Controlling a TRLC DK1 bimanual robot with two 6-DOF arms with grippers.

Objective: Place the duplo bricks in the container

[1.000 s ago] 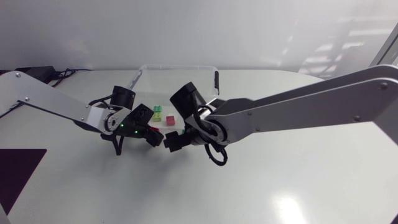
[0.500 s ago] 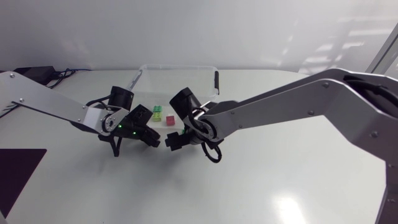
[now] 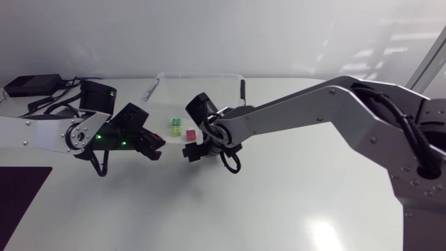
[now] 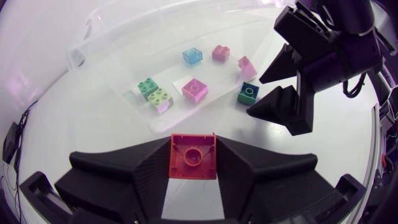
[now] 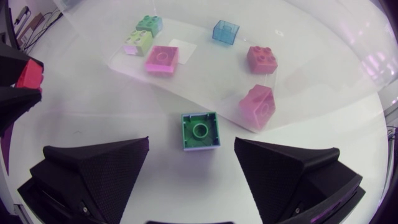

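Observation:
In the left wrist view a red duplo brick point(image 4: 193, 157) sits between the fingers of my left gripper point(image 4: 193, 144), underside showing; the gripper is shut on it, above the table in front of the clear container point(image 4: 106, 34). From the head view, my left gripper point(image 3: 153, 144) is left of my right gripper point(image 3: 194, 151). My right gripper point(image 5: 193, 171) stands open over a green brick point(image 5: 200, 132) lying on the table just outside the container's near wall. Inside lie several bricks, among them a magenta one point(image 5: 161, 59), a blue one point(image 5: 225, 31) and a red one point(image 5: 262, 59).
The clear container point(image 3: 230, 78) stands at the back middle of the white table. A black box and cables point(image 3: 31, 86) lie at the back left. A dark mat point(image 3: 17, 192) lies at the front left corner.
My left gripper closed on the red brick and drew back to the left, lifting it. My right gripper shifted slightly toward the container and stayed open.

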